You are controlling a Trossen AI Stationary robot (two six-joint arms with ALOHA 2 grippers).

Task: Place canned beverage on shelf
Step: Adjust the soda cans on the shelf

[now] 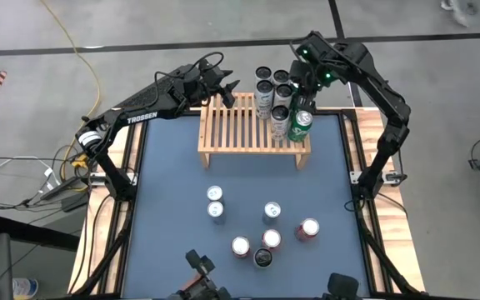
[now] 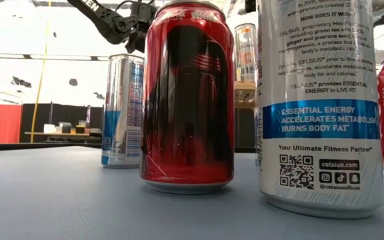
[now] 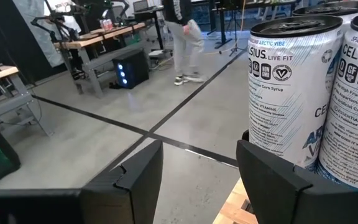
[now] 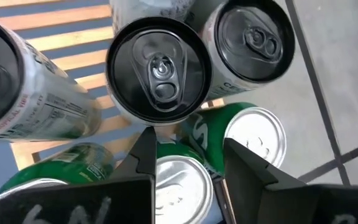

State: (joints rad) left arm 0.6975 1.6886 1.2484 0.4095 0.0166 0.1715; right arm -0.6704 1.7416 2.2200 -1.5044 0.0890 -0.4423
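The light-wood slatted shelf (image 1: 244, 133) stands at the table's far side. Several black-topped white cans (image 1: 272, 92) stand on its far right corner, seen close up as white cans (image 3: 291, 93) and black tops (image 4: 159, 68). My right gripper (image 1: 302, 107) (image 4: 188, 165) slants down over that corner, part open above a green can (image 1: 300, 125), holding nothing. More green cans (image 4: 253, 137) crowd beside it. My left gripper (image 1: 226, 90) (image 3: 201, 168) hangs level and open at the shelf's far edge, left of the white cans and holding nothing. My right gripper has its two fingers above the green can's silver top (image 4: 179, 180). The fingers come from above, slanting down from the table's far right. Whether the can's bottom rests on the shelf cannot be told.
Several loose cans stand on the blue mat nearer the front (image 1: 261, 233), among them a red one (image 2: 187, 100) and a white one (image 2: 319, 100). The shelf's left half (image 1: 223, 133) is bare slats. A person (image 3: 182, 37) walks in the room beyond.
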